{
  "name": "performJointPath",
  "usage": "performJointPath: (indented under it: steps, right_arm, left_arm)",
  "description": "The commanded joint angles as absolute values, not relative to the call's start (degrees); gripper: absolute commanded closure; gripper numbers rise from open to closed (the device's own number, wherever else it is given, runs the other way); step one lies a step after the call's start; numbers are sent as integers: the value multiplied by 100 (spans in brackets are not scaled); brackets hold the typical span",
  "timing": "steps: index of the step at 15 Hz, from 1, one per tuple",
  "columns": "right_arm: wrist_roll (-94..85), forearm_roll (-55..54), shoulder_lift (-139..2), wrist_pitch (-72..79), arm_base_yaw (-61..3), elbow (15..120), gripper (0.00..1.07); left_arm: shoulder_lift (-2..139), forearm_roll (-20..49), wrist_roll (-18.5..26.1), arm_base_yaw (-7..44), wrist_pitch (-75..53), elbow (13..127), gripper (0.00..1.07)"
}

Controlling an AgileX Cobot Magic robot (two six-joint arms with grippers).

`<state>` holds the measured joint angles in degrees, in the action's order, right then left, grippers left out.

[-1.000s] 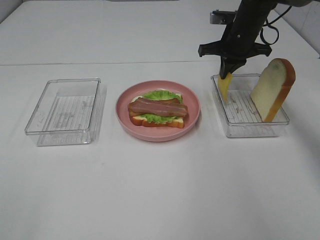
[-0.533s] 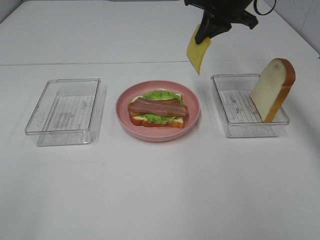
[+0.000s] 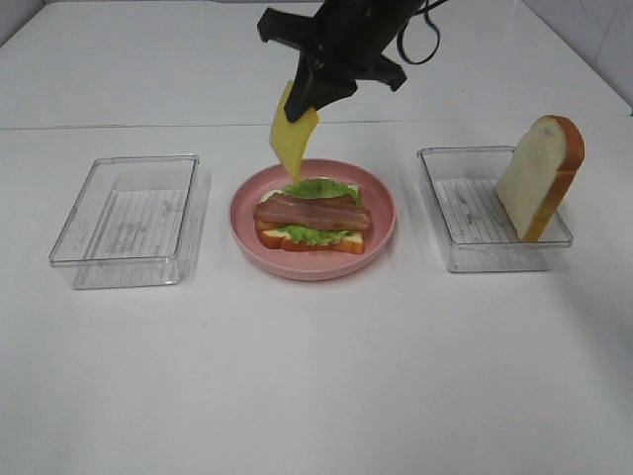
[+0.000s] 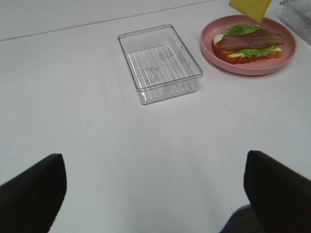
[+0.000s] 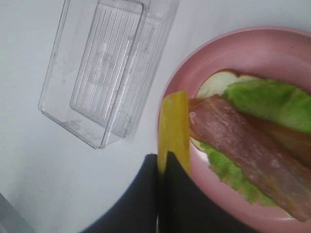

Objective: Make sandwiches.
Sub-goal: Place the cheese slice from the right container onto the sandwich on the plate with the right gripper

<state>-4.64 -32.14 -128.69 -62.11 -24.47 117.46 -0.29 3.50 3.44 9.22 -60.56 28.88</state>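
Well left of the plate (image 3: 243, 233), the left gripper (image 4: 153, 162) is held wide open and empty. The cheese (image 3: 292, 134) is pinched in the closed right gripper (image 3: 316, 87) above the plate's far rim. It should be centred over the bacon (image 3: 312, 211) and laid flat before release. Right of the plate, bread (image 3: 539, 178) is propped in a tray (image 3: 465, 247).

The exterior high camera looks down over the whole bench (image 3: 316, 396). The left wrist camera looks across it from low and far back. The right wrist camera hangs close above, and all three share the pink plate (image 3: 245, 223) with its sandwich (image 3: 313, 213).
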Motion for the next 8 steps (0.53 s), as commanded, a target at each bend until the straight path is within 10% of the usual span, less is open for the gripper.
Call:
performJointPath:
  steps: [1, 8]
  right_arm:
    - [-510, -3512, -13230, -5936, -2613, 11769, 107]
    - [607, -2475, -13665, -5718, -2601, 11769, 107]
  left_arm:
    - [-155, 367, 304, 922, -5993, 2859, 13]
    - [-155, 367, 304, 922, -5993, 2859, 13]
